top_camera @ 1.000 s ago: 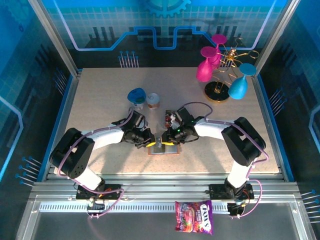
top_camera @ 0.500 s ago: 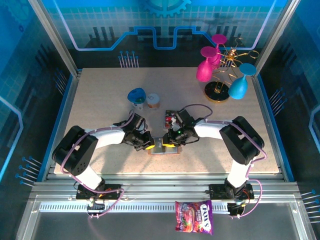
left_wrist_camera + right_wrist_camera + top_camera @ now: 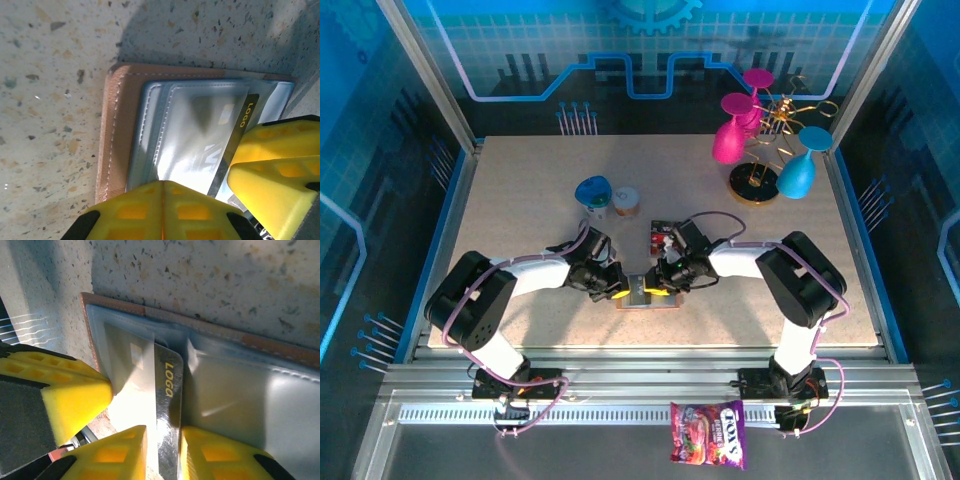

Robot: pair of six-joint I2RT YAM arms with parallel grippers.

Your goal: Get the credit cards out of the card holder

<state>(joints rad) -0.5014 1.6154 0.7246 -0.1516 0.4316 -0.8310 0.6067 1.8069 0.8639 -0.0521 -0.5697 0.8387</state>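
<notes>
The wallet [image 3: 646, 298] is laid open on the table [image 3: 520, 210], low in the middle of the overhead frame. It is pressed down by the closed left gripper [image 3: 162, 189]. A card [image 3: 167, 390] marked LOGO, partly out of its pocket, is between the open fingers of the right gripper [image 3: 164, 436].

Bright, sharp; hard shadows, glare in close-ups.

Both arms reach inward from bases at the near edge of the table [image 3: 520, 200], elbows bowed outward, wrists pitched down. The left hand [image 3: 618, 291] [image 3: 162, 192] has fingers pressed together (tips downward); the right hand [image 3: 660, 284] [image 3: 164, 452], just beside it, is closing on a credit card [image 3: 167, 405].
</notes>
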